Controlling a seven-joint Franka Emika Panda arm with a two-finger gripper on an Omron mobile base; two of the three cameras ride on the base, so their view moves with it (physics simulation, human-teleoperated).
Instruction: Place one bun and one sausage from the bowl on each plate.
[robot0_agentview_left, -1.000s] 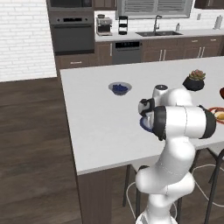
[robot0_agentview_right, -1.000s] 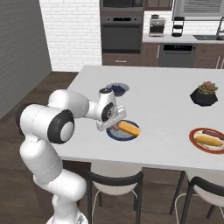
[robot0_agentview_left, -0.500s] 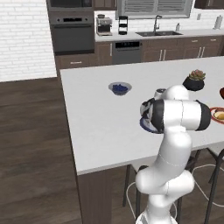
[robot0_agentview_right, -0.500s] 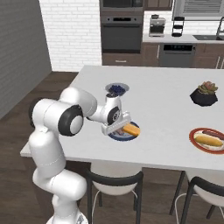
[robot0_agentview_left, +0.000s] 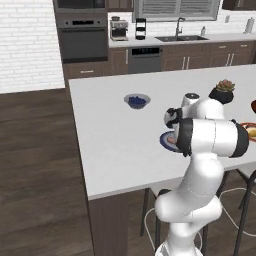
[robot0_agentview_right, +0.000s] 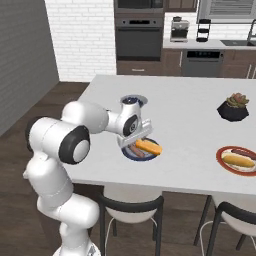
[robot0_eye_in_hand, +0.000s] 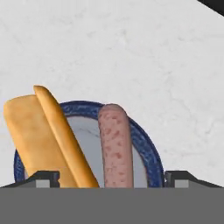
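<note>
Hovering over the blue plate (robot0_eye_in_hand: 151, 151), my gripper (robot0_agentview_right: 140, 134) stands spread, holding nothing; the sausage (robot0_eye_in_hand: 116, 146) lies beside the bun (robot0_eye_in_hand: 43, 135) there. It looks light, smooth and roll-prone; I'd pinch it mid-length.

A blue-rimmed plate (robot0_eye_in_hand: 151, 151) with a grey-blue middle is seen near the front edge of the counter (robot0_agentview_right: 200, 107). A yellow-orange bun (robot0_eye_in_hand: 46, 138) and a pinkish-brown sausage (robot0_eye_in_hand: 116, 146) are laid on it, side by side. A red-rimmed plate (robot0_agentview_right: 222, 162) is set further along the same edge, well apart. Another bun (robot0_agentview_right: 239, 161) and another sausage (robot0_agentview_right: 244, 152) are laid on that plate.
</note>
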